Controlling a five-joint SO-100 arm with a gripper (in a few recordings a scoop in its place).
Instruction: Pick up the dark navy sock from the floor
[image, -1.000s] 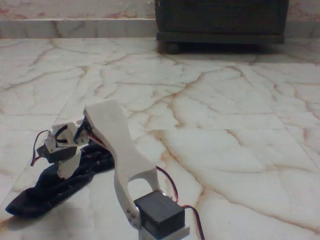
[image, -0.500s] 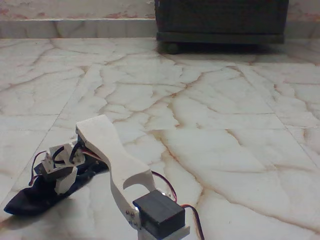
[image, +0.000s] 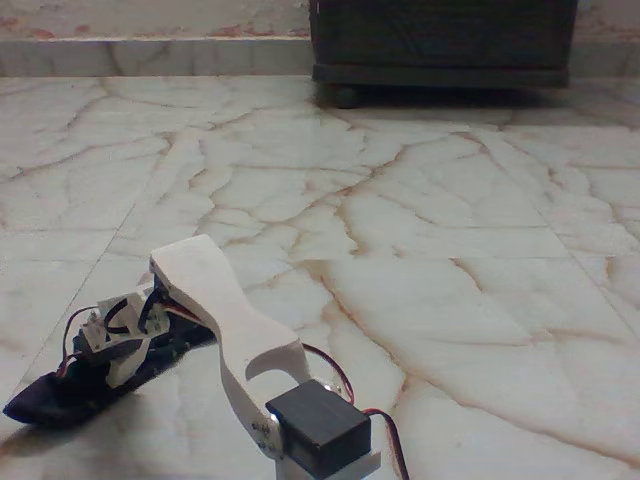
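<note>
Sock (image: 60, 395) under my hand (image: 118, 372), low at the left of the fixed view: a limp dark navy strip lying flat on the floor (image: 420, 230), its near end pointing toward the lower left corner and its far end running under my white arm (image: 215, 300). My hand is down on its middle, the pale fingers touching the fabric, with the dark cloth showing on both sides of them. Whether the fingers are clenched on the cloth or only resting on it I cannot tell from here; the gap between them is hidden by the wrist block and the red and black wires (image: 75, 335) looping over it.

My arm bends low, its forearm sloping from the black motor block (image: 318, 428) at the bottom edge up and leftward to the wrist. More wire curls out to the right of that block.

The floor is glossy cream marble with rust-brown veins and thin joint lines. Well apart from me, at the far wall, stands a dark cabinet (image: 445, 40) on short feet, beside a pale step (image: 150, 55).
</note>
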